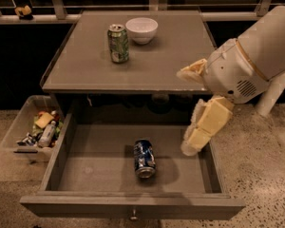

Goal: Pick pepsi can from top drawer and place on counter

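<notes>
The pepsi can (pixel 144 158) is a dented blue can lying on its side in the middle of the open top drawer (pixel 95 160), one silver end facing the front. My gripper (pixel 184 111) hangs at the drawer's right side, just below the front right corner of the counter (pixel 171 56). Its yellowish fingers (pixel 199 127) are spread open and hold nothing. The gripper is to the right of the can and above it, apart from it.
A taller green can (pixel 118 43) and a white bowl (pixel 141 30) stand at the back of the counter. A clear plastic bin (pixel 19 122) of small items sits on the floor left of the drawer. The drawer front has a small knob (pixel 133 216).
</notes>
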Robot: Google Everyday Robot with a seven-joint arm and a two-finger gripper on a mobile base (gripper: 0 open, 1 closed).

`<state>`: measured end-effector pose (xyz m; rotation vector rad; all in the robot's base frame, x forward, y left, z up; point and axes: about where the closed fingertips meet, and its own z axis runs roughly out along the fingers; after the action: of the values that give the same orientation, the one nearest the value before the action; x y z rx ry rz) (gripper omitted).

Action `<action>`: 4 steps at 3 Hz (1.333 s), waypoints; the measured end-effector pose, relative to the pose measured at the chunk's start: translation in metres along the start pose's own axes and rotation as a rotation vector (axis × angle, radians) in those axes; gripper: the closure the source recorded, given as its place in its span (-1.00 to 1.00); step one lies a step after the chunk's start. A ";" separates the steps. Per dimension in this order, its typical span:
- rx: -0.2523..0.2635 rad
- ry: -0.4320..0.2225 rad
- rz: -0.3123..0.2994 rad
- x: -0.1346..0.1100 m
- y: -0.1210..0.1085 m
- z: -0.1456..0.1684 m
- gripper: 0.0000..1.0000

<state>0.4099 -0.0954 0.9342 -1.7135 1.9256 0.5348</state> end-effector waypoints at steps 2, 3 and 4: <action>0.186 0.130 -0.050 -0.019 -0.027 0.011 -1.00; 0.185 0.130 -0.050 -0.019 -0.026 0.011 -1.00; 0.191 0.132 -0.083 -0.023 -0.033 0.026 -1.00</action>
<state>0.4471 -0.0660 0.9289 -1.7326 1.9167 0.2040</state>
